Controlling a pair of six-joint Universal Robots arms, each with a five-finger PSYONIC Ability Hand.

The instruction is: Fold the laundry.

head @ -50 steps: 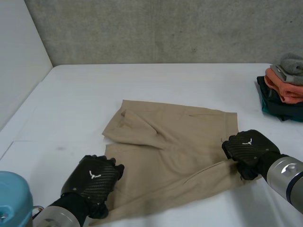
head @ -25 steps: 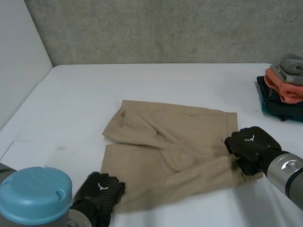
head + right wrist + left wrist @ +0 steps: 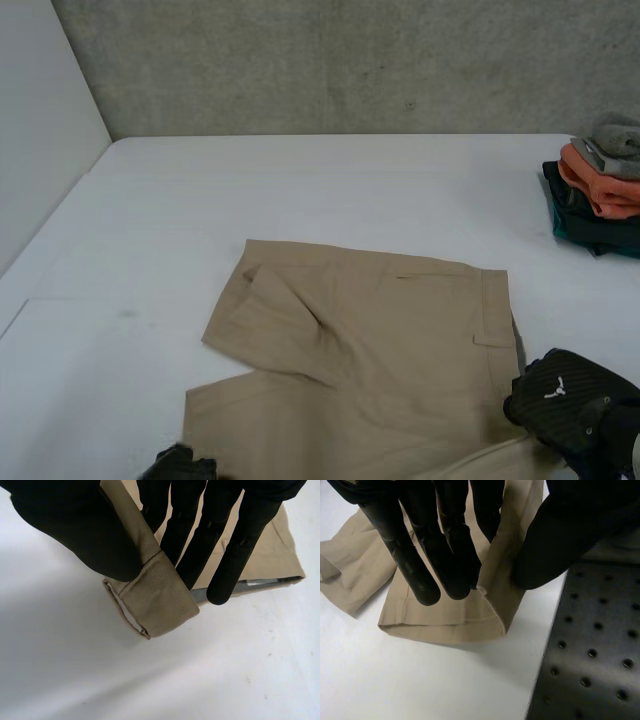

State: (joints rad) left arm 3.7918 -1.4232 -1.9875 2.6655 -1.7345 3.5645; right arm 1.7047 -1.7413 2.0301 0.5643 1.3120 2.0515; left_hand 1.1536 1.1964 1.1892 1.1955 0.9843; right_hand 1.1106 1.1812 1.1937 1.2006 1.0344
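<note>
Khaki cloth takes up the near half of your head view. The khaki garment (image 3: 380, 340) lies spread on the white table (image 3: 300, 190), with one flap folded over at its left side. Your right hand (image 3: 572, 402) sits at the garment's near right corner, and your left hand (image 3: 180, 464) shows at its near left corner. A stack of folded clothes (image 3: 598, 190) rests at the table's far right edge, well apart from the garment. A grey concrete wall (image 3: 350, 60) stands behind.

In your left wrist view, the left hand (image 3: 445, 545) is clamped on the garment. Its fingers lie on one face of a hemmed end and its thumb presses the other, with the cloth pinched between them. A black perforated plate (image 3: 590, 645) lies beside the table, on the thumb's side.

In your right wrist view, the right hand (image 3: 75, 530) pinches a folded band at the garment's edge between thumb and fingers. The band's end sticks out just past the thumb tip, with the table below.
</note>
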